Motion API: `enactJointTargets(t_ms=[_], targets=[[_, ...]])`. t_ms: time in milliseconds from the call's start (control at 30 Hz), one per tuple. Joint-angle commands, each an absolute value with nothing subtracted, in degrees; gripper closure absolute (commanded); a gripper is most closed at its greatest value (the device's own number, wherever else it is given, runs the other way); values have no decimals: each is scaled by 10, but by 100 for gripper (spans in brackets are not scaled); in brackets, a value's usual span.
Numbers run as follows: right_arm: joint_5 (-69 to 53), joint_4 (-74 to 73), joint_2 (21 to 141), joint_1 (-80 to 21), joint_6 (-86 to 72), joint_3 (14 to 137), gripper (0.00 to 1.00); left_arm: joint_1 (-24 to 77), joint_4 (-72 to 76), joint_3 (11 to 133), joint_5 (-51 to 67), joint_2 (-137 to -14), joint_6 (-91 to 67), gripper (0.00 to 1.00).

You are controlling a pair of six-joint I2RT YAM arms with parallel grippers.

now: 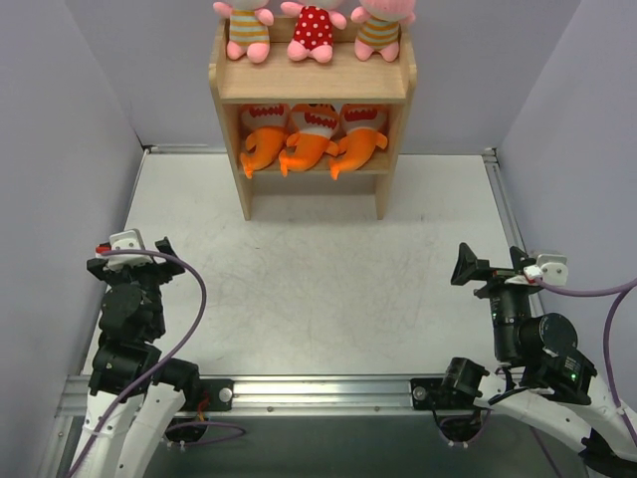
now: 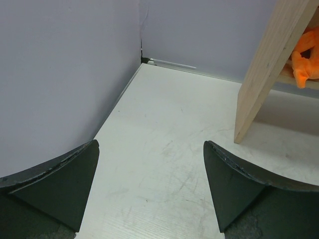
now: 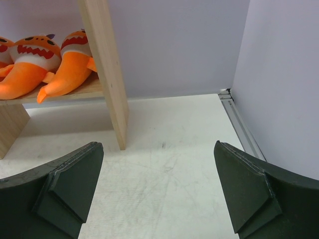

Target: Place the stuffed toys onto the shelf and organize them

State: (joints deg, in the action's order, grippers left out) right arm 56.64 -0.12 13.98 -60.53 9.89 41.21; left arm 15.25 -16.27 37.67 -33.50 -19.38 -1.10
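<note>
White table; shelf at far edge, straight ahead; pink dolls on top tier, orange fish beneath; left gripper, right gripper wide apart, empty, neither nearer.

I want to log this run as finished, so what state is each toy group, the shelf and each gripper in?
Pink dolls: three, seated in a row on the top tier.
Orange fish: three, side by side on the tier below.
Shelf: upright at the table's far side.
Left gripper: open, empty.
Right gripper: open, empty.
</note>
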Motion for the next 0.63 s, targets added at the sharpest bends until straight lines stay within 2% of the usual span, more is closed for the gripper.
enactJointTargets(t_ms=[0,600], targets=[[586,36,132,-610,111,409,0,141,-132,380,-294,-203,-29,6],[594,51,136,-610,126,402,0,141,-128,377,-290,-214,-29,6]])
